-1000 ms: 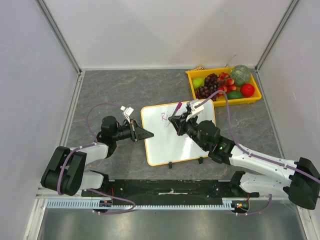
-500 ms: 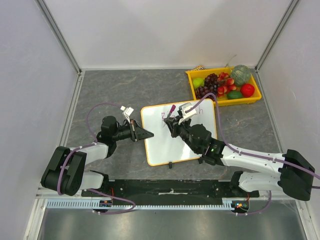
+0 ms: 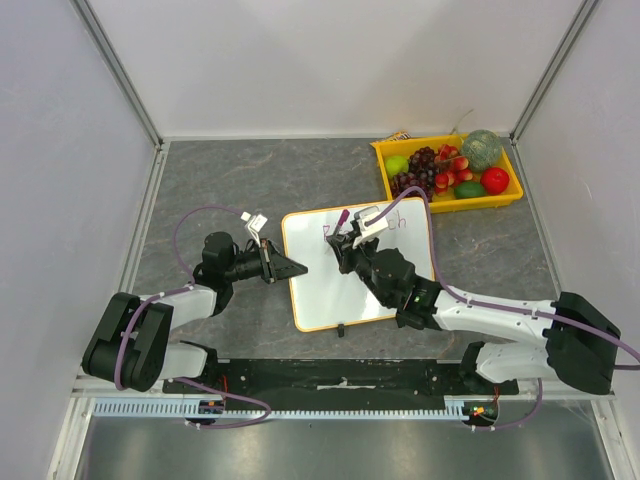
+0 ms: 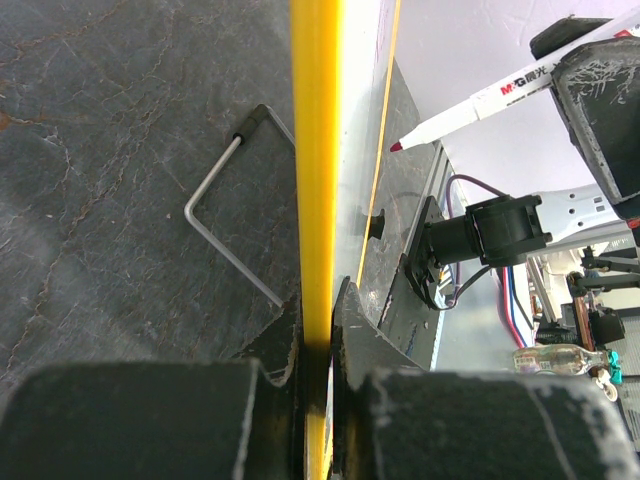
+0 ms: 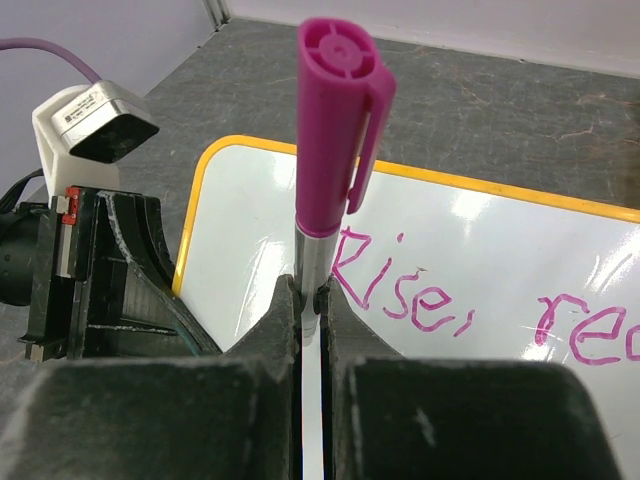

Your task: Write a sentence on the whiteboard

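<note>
The square white whiteboard (image 3: 345, 290) with orange-yellow rim is propped up at a slant on the grey table (image 3: 250, 180), its edge clamped by the left gripper (image 4: 318, 305). A magenta-capped marker (image 5: 335, 120) is pinched by the right gripper (image 5: 310, 300) over the pinkish-red sentence (image 5: 400, 290); wet ink could be smeared by a low pass.

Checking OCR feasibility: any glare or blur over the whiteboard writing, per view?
Right wrist: the sentence is sharp, soft glare patches on the whiteboard above it, own fingers blurred. Left wrist: board edge-on, nothing legible. Top external: even light, writing too small, partly behind the right gripper.
</note>
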`<move>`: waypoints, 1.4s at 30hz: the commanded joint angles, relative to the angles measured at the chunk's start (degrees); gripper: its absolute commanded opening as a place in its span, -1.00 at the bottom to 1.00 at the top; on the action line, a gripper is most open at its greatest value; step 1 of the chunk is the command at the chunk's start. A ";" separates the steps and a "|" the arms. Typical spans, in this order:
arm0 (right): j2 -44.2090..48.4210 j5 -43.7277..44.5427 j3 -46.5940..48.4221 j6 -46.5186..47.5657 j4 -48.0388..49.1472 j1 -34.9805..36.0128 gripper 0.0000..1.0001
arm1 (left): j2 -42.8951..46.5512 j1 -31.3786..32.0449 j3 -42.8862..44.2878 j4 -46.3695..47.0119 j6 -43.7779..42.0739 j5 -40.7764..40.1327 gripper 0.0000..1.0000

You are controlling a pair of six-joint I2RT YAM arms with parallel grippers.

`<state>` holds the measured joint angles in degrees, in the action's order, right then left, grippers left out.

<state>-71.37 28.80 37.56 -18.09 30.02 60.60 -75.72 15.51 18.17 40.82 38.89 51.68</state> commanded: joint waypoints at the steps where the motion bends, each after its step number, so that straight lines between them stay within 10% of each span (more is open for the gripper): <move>1: -0.87 2.40 0.59 0.42 3.29 0.22 -1.00 | -2.06 -0.13 -0.60 -6.80 -10.24 -10.20 -0.96; 42: 3.78 -0.50 -6.27 -3.27 -0.22 0.22 -1.00 | -1.71 -0.13 -0.68 -6.72 -10.33 -10.37 -0.96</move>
<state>-69.49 27.66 31.92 -20.56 31.03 60.66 -75.75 15.51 18.17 40.77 38.89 51.64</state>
